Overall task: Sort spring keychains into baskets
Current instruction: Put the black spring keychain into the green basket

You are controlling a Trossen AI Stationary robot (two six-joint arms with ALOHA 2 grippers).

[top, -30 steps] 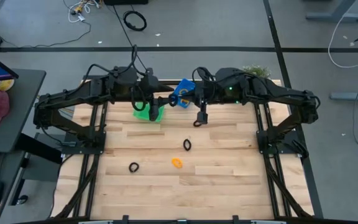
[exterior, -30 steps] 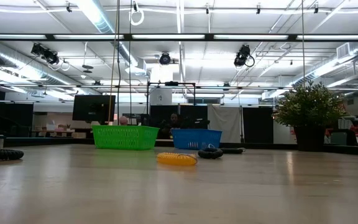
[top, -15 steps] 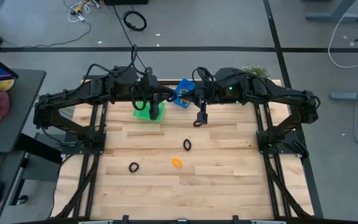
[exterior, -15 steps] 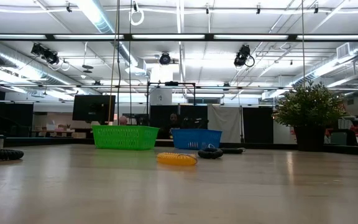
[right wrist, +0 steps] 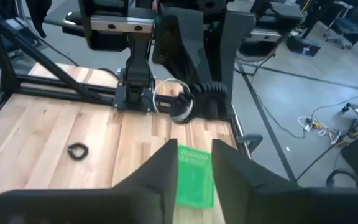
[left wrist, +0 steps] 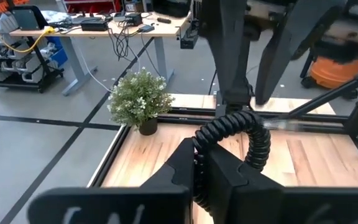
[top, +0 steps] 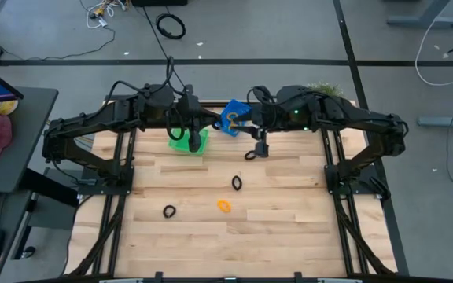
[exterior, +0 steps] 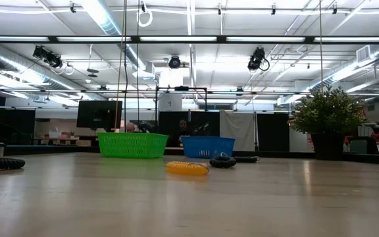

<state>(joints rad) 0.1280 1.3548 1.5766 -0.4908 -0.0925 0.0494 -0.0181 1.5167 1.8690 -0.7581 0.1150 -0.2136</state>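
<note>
High view: right gripper (top: 261, 148) has shifted slightly right of its earlier spot beside the blue basket (top: 232, 119), fingers opening; it has just handed a black keychain to the left gripper. Left gripper (top: 194, 139) over green basket (top: 187, 142), fingers shut on that keychain. Blue basket shows orange inside; green basket's contents hidden. Loose on worktop (top: 289, 212): black keychain (top: 237, 183), orange keychain (top: 223, 206), black keychain (top: 169, 211), black keychain.

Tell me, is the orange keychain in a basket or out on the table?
Out: the orange keychain lies on bare table, apart from both baskets.
</note>
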